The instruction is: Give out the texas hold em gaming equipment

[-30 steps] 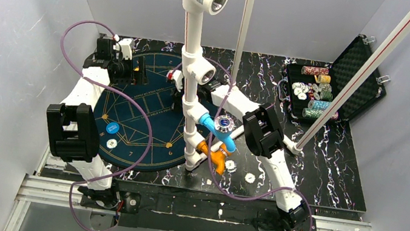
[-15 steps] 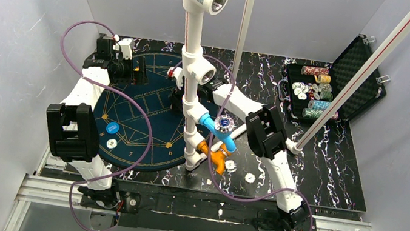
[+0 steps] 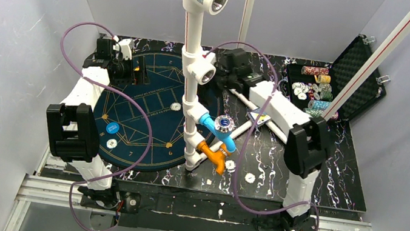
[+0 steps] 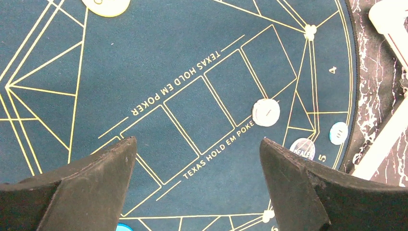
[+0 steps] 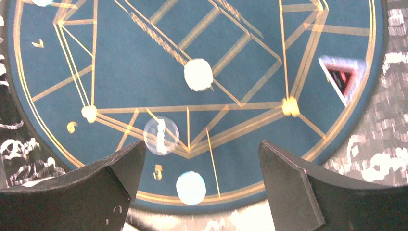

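Overhead, both arms reach across the round blue mat (image 3: 141, 112), printed "Texas Hold Em Poker", on the marbled black tabletop (image 3: 335, 172). The left tool (image 4: 198, 143) hangs above the mat's far-left part, its jaws spread wide and holding nothing. The right tool (image 5: 202, 145) hovers by the mat's far-right edge, likewise wide and empty. A white chip (image 4: 265, 112) lies on the felt at the end of the row of printed card boxes. Nearer the rim, beside the numeral 5, lie a clear dealer button (image 4: 302, 148) and a pale blue chip (image 4: 338, 133). A blue chip (image 3: 113, 128) rests on the mat's near-left part. Two loose white chips (image 3: 230, 164) lie off the mat near the arms' bases. Stacked chips (image 3: 310, 97) fill the open black case (image 3: 356, 71) at far right.
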